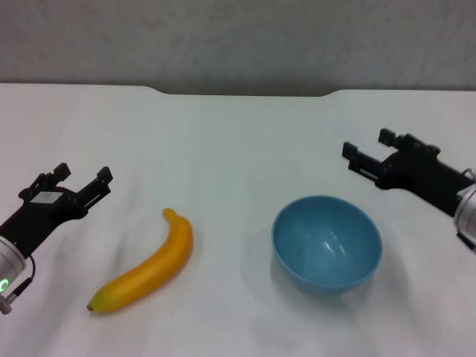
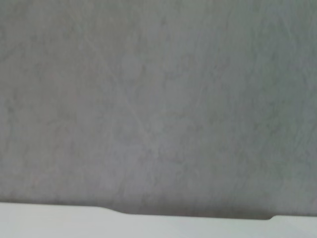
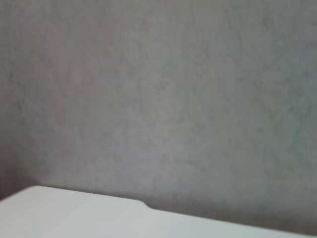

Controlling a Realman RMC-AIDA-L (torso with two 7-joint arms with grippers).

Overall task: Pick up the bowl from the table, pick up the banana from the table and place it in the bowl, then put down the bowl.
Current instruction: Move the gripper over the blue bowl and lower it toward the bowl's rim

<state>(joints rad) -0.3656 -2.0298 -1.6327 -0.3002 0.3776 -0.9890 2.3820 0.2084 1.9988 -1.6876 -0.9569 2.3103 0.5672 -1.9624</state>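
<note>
Here the table [image 1: 238, 141] is white, with a shallow notch in its far edge; a grey wall [image 1: 238, 37] stands behind it. The bowl [image 1: 327, 242] sits upright on the table, right of centre and toward the near side; light blue, glossy inside, nothing in it. The banana [image 1: 145, 265] lies flat on the table left of centre; stem end points toward the far side, the other end toward the near left; yellow-orange. Banana and bowl are apart, a bare strip of table between them.

Left gripper [image 1: 82, 176] is at the left edge of the head view, above the table, fingers pointing toward the far right; jaws stand apart and hold nothing. The banana lies near it, to its right and nearer the robot; it is not between the jaws and not touching them.

Right gripper [image 1: 366, 154] is at the right edge, fingers pointing toward the left; jaws are parted and hold nothing. The bowl lies just beside it, nearer the robot and slightly to the left; its rim is close to the fingertips but apart from them; not between the jaws.

Both wrist views show only the wall and the table's far edge with the notch; no fingers, bowl or banana in them.
</note>
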